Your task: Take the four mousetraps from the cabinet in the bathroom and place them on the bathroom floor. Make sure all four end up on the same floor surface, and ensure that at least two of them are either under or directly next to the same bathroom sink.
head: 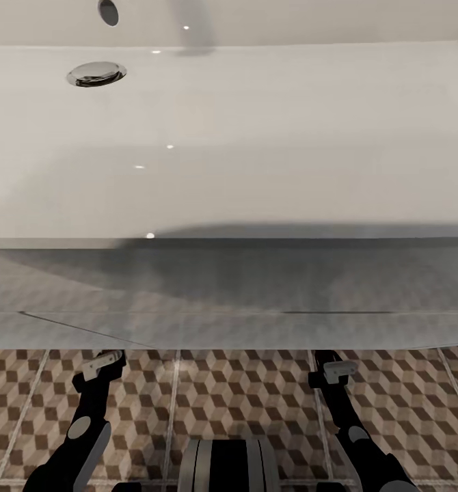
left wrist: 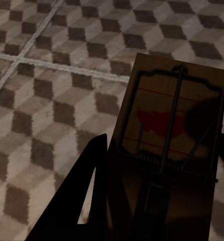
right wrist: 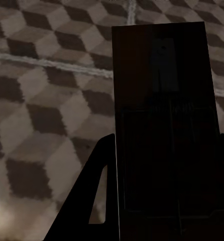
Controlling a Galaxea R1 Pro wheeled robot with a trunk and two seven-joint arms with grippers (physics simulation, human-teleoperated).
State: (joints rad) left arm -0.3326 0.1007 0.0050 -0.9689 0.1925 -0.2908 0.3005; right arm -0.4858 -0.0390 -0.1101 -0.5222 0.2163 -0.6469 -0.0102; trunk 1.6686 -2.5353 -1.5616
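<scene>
The wide white sink (head: 256, 150) spans the head view, its grey front edge overhanging the cube-patterned bathroom floor (head: 243, 403). Both my arms reach forward under that edge, which hides the fingers. In the left wrist view my left gripper (left wrist: 162, 150) is shut on a tan mousetrap (left wrist: 185, 105) with a black spring bar and a red patch, held just above the tiles. Seen from the right wrist, my right gripper (right wrist: 167, 145) is shut on a second mousetrap (right wrist: 162, 90), a board deep in shadow, also over the tiles. The cabinet is out of view.
A chrome drain (head: 96, 73) sits in the basin at the back left. The sink's front edge (head: 229, 328) hangs low over both wrists. My own base (head: 229, 465) shows at the bottom centre. Pale grout lines (left wrist: 67, 68) cross the tiles.
</scene>
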